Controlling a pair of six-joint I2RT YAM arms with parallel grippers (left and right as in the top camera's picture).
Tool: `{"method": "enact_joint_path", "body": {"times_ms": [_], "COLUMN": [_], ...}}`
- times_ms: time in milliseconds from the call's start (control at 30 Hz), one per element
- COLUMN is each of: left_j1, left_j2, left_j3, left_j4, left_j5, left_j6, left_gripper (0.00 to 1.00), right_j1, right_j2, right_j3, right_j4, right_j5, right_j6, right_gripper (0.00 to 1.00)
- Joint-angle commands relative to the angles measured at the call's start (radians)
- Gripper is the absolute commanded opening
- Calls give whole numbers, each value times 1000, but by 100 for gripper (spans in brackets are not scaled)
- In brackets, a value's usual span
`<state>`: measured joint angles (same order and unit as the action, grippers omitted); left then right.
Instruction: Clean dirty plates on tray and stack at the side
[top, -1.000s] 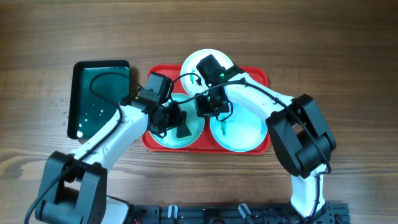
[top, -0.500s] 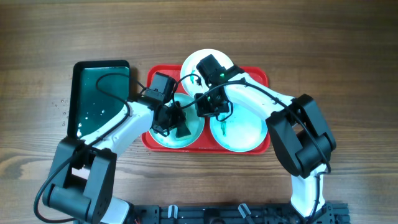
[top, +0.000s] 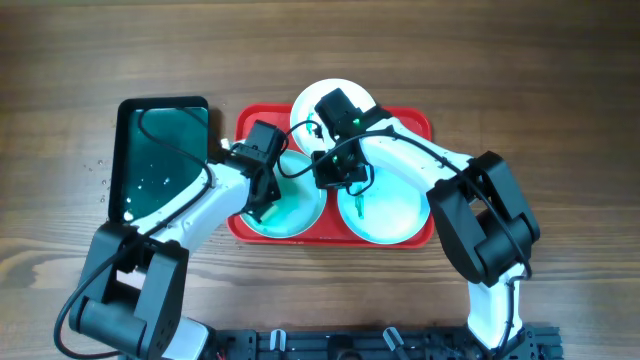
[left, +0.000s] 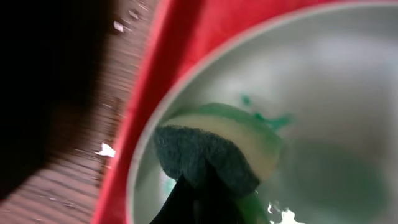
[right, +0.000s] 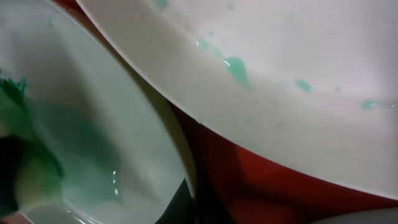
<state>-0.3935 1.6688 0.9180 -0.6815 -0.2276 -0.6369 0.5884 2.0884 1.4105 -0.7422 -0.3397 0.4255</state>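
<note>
The red tray (top: 420, 122) holds three plates. The white plate (top: 308, 105) is at the back, with green smears in the right wrist view (right: 298, 62). The left turquoise plate (top: 300, 212) and the right turquoise plate (top: 392, 215) are in front. My left gripper (top: 262, 200) is shut on a green-and-yellow sponge (left: 211, 155) and presses it on the left plate (left: 323, 124) near its left rim. My right gripper (top: 335, 172) is shut on that plate's far right rim (right: 180, 162), with the tray floor (right: 261, 168) beside it.
A smaller dark green tray (top: 160, 160) with water drops lies left of the red tray. Wooden table (top: 560, 100) surrounds both. The red tray rim (left: 149, 106) and the table's wood show at the left in the left wrist view.
My left gripper has moved the sponge from the middle of the left turquoise plate toward its left rim. The right arm has not moved.
</note>
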Motion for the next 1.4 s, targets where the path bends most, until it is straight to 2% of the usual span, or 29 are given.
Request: {"method": "enact_joint_path", "body": {"times_ms": [0, 67, 133, 267, 333, 433, 733, 833, 967, 1100, 1167, 1233, 1367], "left_j1": [10, 10, 10, 10, 10, 10, 25, 25, 25, 54, 105, 180, 361], "left_j2": [-48, -76, -77, -33, 10, 71, 63, 28, -90, -296, -409, -501, -591], "left_j3": [0, 4, 4, -3, -3, -3, 0, 3, 20, 21, 21, 21, 21], "left_j4": [-6, 24, 90, 233, 276, 282, 114, 82, 63, 31, -9, -49, -135], "left_j5": [-136, -66, 64, 277, 333, 300, -229, -325, -253, -51, 36, 55, 66], "left_j6": [5, 5, 5, 4, 4, 4, 5, 5, 4, 3, 3, 4, 0], "left_gripper": [4, 4, 4, 4, 4, 4, 4, 4, 4, 4, 4, 4, 4], "right_j1": [-2, -2, -2, -2, -2, -2, -2, -2, -2, -2, -2, -2, -2], "right_j2": [18, 18, 18, 18, 18, 18, 18, 18, 18, 18, 16, 6, -87], "right_j3": [-12, -12, -12, -12, -12, -12, -12, -12, -12, -12, -10, 2, 40], "right_j4": [1, 3, 5, 4, 4, -2, -2, -2, -2, -3, 14, 27, 6], "right_j5": [17, 17, 17, 16, 16, 17, 17, 17, 17, 3, -59, -157, -113], "right_j6": [-8, -7, -7, -7, -7, -7, -7, -7, -7, -8, -35, -108, -107], "right_gripper": [5, 5, 5, 5, 5, 5, 5, 5, 4, 4, 4, 4, 4]}}
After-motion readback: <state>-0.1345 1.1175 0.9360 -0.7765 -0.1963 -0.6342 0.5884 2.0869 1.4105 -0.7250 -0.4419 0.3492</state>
